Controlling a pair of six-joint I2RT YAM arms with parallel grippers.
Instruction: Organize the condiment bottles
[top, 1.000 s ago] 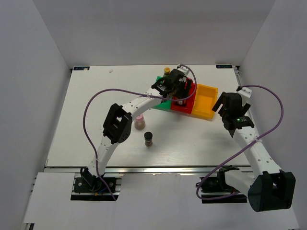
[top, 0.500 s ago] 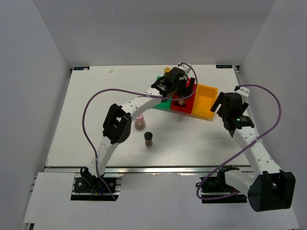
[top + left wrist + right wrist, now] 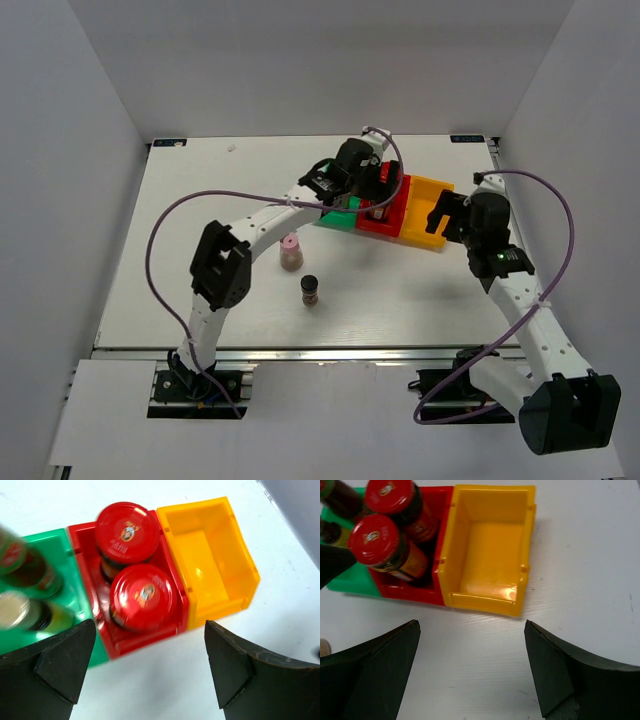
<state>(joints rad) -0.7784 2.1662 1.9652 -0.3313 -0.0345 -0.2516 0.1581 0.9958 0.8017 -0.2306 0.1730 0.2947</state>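
Note:
Two red-lidded jars point(image 3: 127, 530) point(image 3: 143, 596) stand one behind the other in the red bin point(image 3: 120, 645). Two slim dark bottles point(image 3: 30, 570) point(image 3: 22, 612) stand in the green bin point(image 3: 75, 587), blurred at the left of the left wrist view. My left gripper point(image 3: 150, 665) hovers open above the near edge of the red bin, holding nothing. The pink-lidded jar point(image 3: 291, 252) and the black-lidded jar point(image 3: 310, 290) stand loose on the table. Open and holding nothing, my right gripper point(image 3: 472, 670) hangs over the table just in front of the orange bin point(image 3: 480, 602).
The green bin point(image 3: 340, 215), red bin point(image 3: 385, 222) and orange bin point(image 3: 425, 225) sit side by side at the back middle of the white table. The orange bin holds nothing. Grey walls close in the table on three sides.
My left gripper has opened and let go of a red-lidded jar in the red bin, then lifted away. The right arm has swung in closer to the orange bin.

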